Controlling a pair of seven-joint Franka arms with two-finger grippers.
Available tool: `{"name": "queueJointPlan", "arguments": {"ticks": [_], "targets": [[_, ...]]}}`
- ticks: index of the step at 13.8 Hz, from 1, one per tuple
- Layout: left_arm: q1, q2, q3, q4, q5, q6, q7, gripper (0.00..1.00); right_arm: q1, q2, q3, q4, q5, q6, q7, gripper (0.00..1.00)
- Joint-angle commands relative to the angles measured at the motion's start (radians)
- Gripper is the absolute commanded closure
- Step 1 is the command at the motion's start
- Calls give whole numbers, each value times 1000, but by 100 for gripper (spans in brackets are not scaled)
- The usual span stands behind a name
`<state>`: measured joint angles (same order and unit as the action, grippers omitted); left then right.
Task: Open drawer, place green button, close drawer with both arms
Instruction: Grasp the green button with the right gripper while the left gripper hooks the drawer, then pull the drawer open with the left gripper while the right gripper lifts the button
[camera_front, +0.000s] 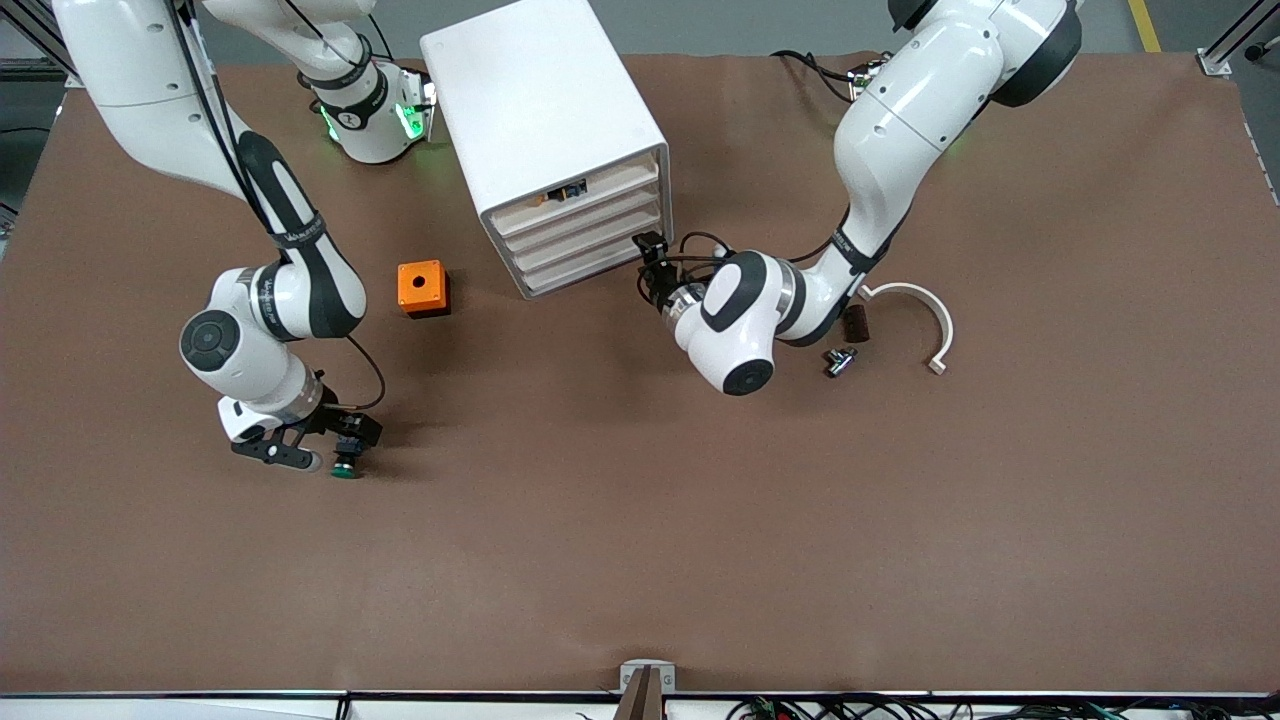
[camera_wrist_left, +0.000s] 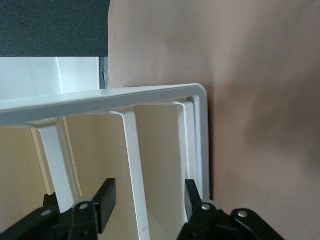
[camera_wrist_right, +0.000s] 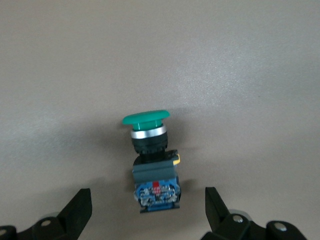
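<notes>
Nearest the front camera: right gripper (camera_front: 318, 452), low over the table (camera_front: 640, 560), fingers spread wide, nothing held. Green-capped button (camera_front: 345, 466) lies on its side between them, largely hidden in front view. Cabinet (camera_front: 545, 130), drawers closed. Left gripper (camera_front: 650, 262) at the cabinet's lower corner, fingers apart astride a drawer (camera_wrist_left: 155, 165) lip; contact unclear.

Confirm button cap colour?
Green, on a black-and-blue body; the button shows best in the right wrist view.
</notes>
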<state>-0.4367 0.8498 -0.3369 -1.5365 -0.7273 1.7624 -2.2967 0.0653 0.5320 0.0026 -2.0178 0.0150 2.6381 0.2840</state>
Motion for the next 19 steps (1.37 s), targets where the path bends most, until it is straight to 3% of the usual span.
{"name": "queueJointPlan", "arguments": {"ticks": [1,2,3,6,7,10,12,16,19], "targets": [[-43,28,10,27,-26,18,-21,37,-10,52,5,54,-18,0,12,0],[-56,31,10,27,-44,31,-21,38,-10,57,5,59,-17,0,11,0],[-62,38,10,27,-60,41,-21,40,-10,59,4,62,-18,-1,9,8],[-86,40,10,27,-63,48,-20,78,-10,62,5,62,-18,-4,9,88],[-85,40,10,27,-63,52,-20,97,-12,63,5,63,-18,-7,12,100],[-80,40,13,47,-58,52,-12,100,-13,56,4,68,-15,-18,15,100],[-77,38,45,71,-55,52,-6,100,-12,27,5,82,-10,-102,24,100],[-41,38,127,171,-57,52,14,100,53,-171,14,77,-1,-381,312,100],[7,37,131,194,-60,63,123,100,197,-269,14,80,-1,-503,597,100]]}}
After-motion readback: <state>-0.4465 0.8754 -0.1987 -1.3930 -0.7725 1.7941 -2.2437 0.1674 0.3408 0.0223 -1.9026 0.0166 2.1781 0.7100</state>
